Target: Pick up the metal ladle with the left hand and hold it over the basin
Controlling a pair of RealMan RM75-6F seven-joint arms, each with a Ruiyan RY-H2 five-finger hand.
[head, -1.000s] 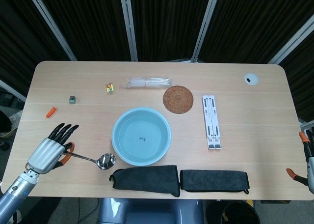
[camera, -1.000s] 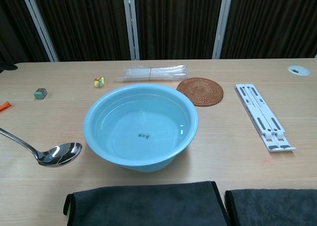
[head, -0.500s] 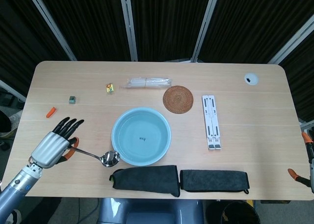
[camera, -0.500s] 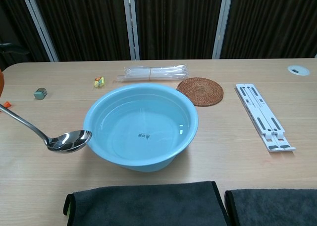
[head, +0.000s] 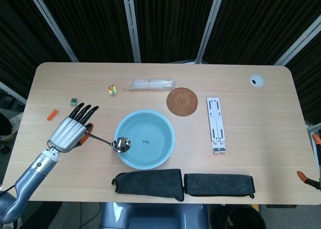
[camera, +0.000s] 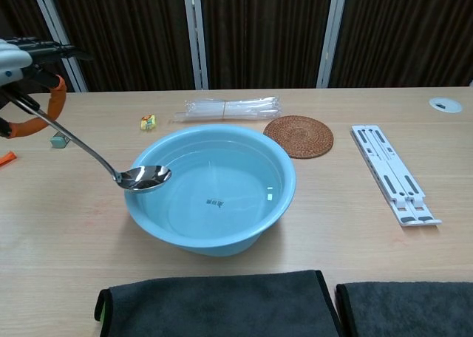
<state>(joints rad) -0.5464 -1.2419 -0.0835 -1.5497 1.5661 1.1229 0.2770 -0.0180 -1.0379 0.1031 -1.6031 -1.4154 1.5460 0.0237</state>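
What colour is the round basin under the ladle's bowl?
Light blue plastic basin, holding clear water; clearest in the chest view.

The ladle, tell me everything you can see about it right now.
The ladle is shiny metal, with a round, mirror-bright bowl on a long thin handle. The left hand holds the handle's upper end, where something orange shows. The handle slopes down to the right, and the bowl hangs level just inside the left rim of the blue basin, above the water, not touching it as far as the chest view shows. The bowl looks empty.

Pale blue basin (head: 145, 138), shiny silver ladle (head: 120, 144)
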